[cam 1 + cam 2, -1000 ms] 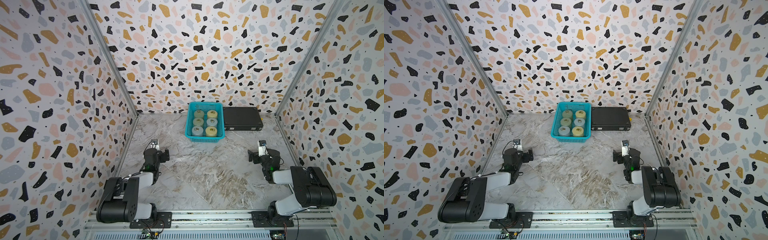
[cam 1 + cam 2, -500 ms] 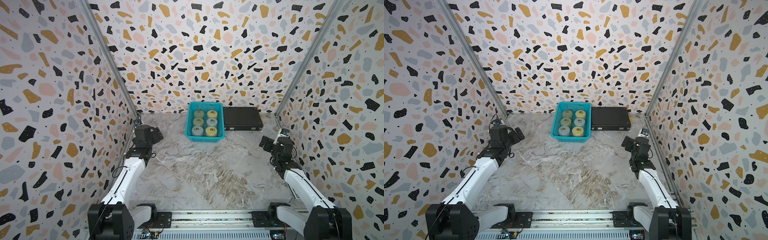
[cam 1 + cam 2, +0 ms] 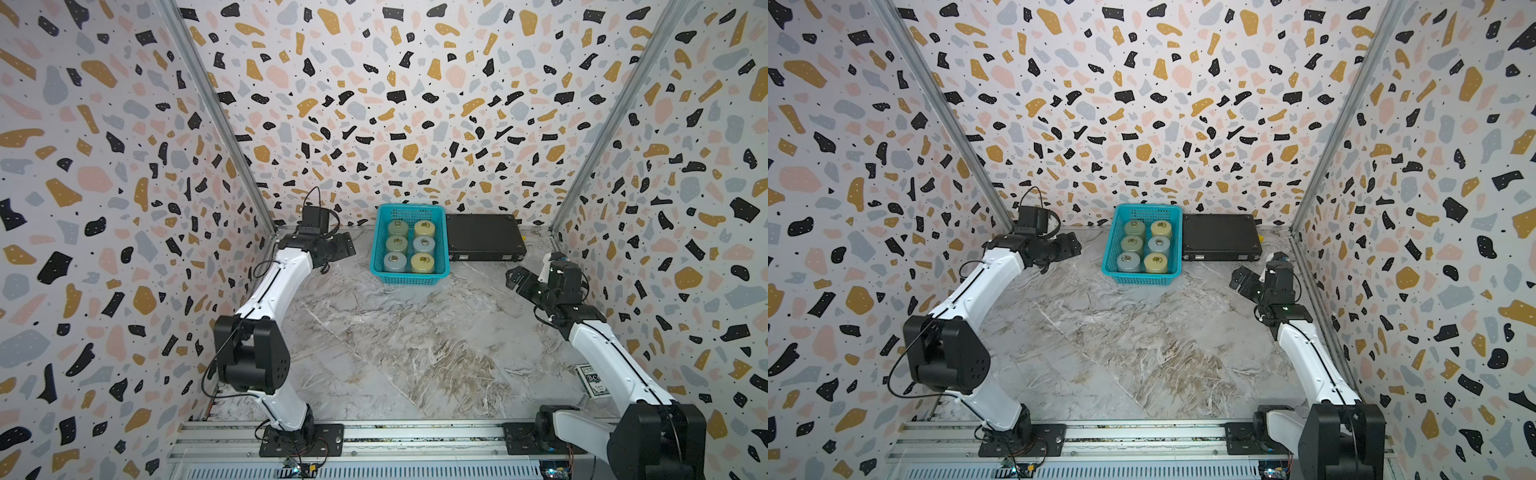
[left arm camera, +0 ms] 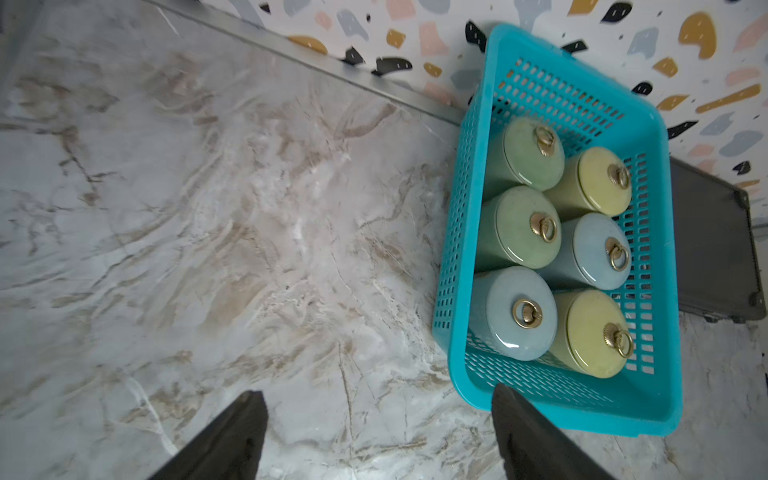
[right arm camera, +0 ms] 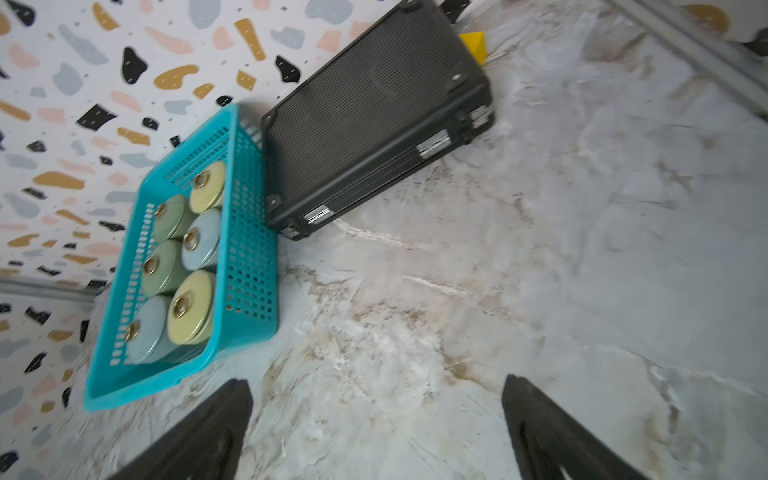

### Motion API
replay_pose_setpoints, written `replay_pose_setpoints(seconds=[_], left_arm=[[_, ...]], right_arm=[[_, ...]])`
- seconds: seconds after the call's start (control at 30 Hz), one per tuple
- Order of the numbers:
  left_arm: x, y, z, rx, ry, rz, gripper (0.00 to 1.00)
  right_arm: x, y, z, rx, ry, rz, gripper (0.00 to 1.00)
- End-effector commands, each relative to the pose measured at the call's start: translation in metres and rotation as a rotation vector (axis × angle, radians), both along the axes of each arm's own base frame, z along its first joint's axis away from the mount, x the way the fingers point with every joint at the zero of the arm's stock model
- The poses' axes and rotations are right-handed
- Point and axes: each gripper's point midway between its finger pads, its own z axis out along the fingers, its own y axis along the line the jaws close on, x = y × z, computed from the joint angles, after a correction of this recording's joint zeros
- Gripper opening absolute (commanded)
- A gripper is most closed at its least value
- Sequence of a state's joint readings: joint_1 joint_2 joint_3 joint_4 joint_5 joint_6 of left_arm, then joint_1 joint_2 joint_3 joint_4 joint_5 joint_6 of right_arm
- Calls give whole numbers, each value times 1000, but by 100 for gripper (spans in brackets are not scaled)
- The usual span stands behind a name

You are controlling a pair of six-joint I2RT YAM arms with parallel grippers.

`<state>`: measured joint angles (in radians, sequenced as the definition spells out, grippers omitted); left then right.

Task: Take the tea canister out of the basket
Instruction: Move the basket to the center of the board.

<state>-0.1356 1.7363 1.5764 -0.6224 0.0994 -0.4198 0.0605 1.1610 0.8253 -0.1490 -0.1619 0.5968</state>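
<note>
The teal basket (image 3: pixel 409 279) (image 3: pixel 1142 279) stands against the back wall at the middle. Several tea canisters stand upright in it in two rows, in green (image 4: pixel 525 226), yellow (image 4: pixel 590 332) and blue (image 4: pixel 513 311), each lid bearing a brass ring. My left gripper (image 3: pixel 347 245) (image 4: pixel 376 390) hovers open just left of the basket's near corner, holding nothing. Off to the right of the basket, my right gripper (image 3: pixel 517 280) (image 5: pixel 376 380) hangs open and empty over bare table, pointing toward the basket (image 5: pixel 249 249).
A flat black case (image 3: pixel 484 237) (image 5: pixel 374 124) lies against the basket's right side at the back wall, with a small yellow piece (image 5: pixel 473 43) behind it. A card box (image 3: pixel 592 380) rests by the right wall near my right arm. Patterned walls close three sides.
Both arms have unfolded from their low rest near the front and reached toward the back. The left gripper has come up beside the basket; the right one has risen near the right wall.
</note>
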Motion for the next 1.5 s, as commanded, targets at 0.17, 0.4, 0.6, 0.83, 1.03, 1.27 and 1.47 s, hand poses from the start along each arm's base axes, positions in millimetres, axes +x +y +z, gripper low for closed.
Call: replay_pose_setpoints(seconds=[0.17, 0.4, 0.6, 0.83, 1.03, 1.27, 1.47], left_arm=[[13, -55, -28, 33, 115, -183, 81], [42, -77, -46, 44, 157, -232, 68], [63, -75, -78, 123, 212, -245, 61], [71, -84, -114, 103, 267, -265, 53], [66, -90, -124, 114, 284, -282, 31], [44, -90, -117, 101, 281, -290, 15], [15, -96, -106, 61, 276, -298, 7]], right_arm=[[-10, 62, 30, -33, -41, 251, 99], [-24, 93, 39, -131, -23, 375, 99], [-39, 104, 51, -140, -37, 415, 99], [-47, 99, 61, -171, -38, 406, 99], [-54, 92, 59, -178, -29, 384, 99], [-53, 93, 57, -163, -33, 373, 99], [-53, 93, 54, -151, -33, 366, 99]])
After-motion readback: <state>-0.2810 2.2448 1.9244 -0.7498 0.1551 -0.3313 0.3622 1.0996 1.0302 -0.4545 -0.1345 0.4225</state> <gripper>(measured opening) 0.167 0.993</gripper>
